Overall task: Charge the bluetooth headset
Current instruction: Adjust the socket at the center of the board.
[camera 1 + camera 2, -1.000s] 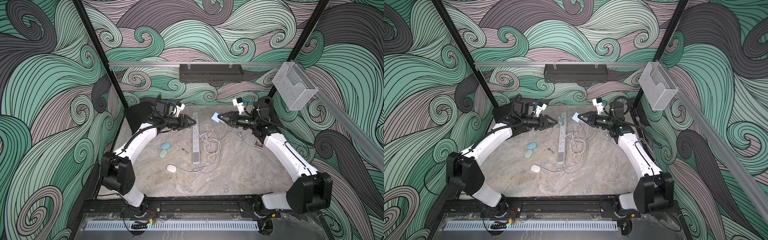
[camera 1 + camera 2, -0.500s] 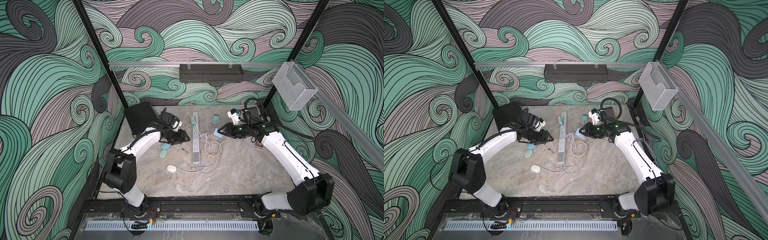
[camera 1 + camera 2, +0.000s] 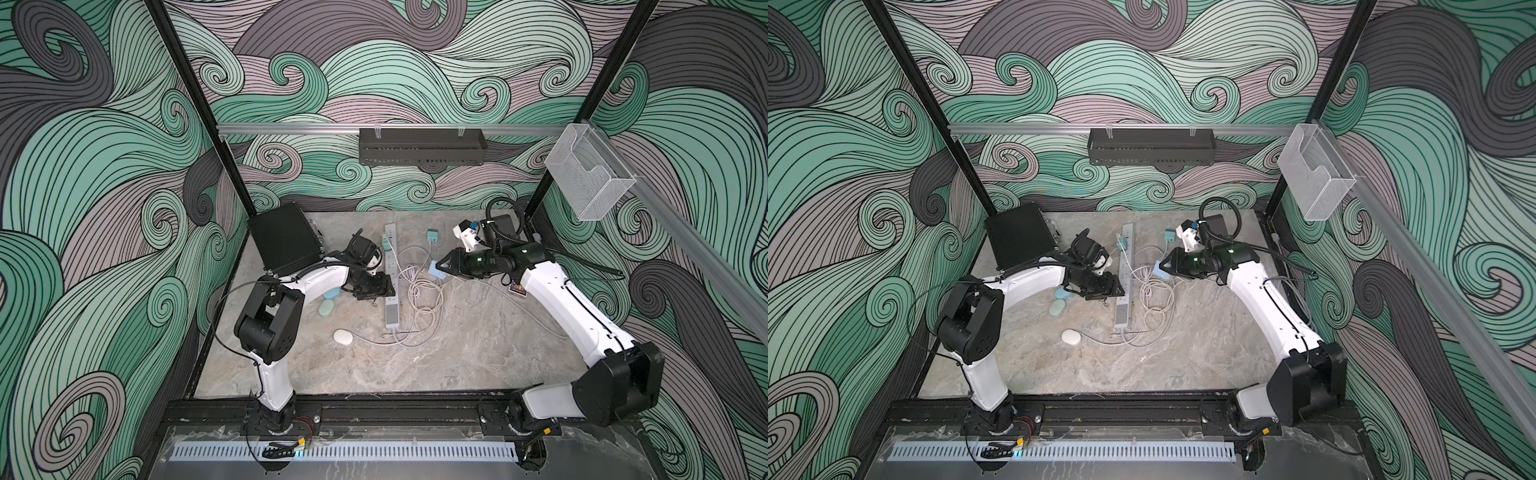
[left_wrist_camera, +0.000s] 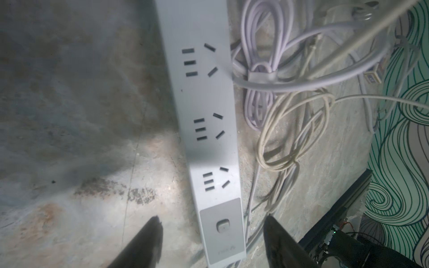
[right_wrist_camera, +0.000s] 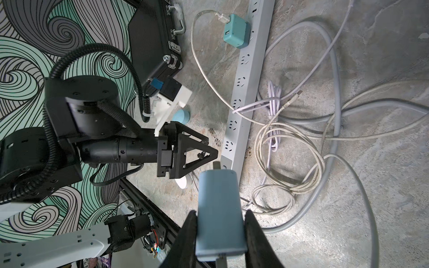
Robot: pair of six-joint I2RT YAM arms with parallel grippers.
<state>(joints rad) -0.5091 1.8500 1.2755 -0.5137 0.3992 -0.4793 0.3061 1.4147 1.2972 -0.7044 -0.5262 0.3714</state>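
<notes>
My left claw (image 4: 212,219) dropped low beside the power strip (image 4: 209,92), jaws spread wider. My right claw (image 5: 220,213) brought the blue charger (image 5: 218,197) down over the cables (image 3: 424,291).

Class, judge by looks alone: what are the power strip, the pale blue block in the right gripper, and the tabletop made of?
Power strip: likely moulded plastic, with a smooth light-grey satin finish and crisp socket slots.
Blue block: probably plastic, matte, with rounded edges and even colour.
Tabletop: stone-look, with mottled grey-brown veining; whether it is real stone or printed laminate, I cannot tell.
</notes>
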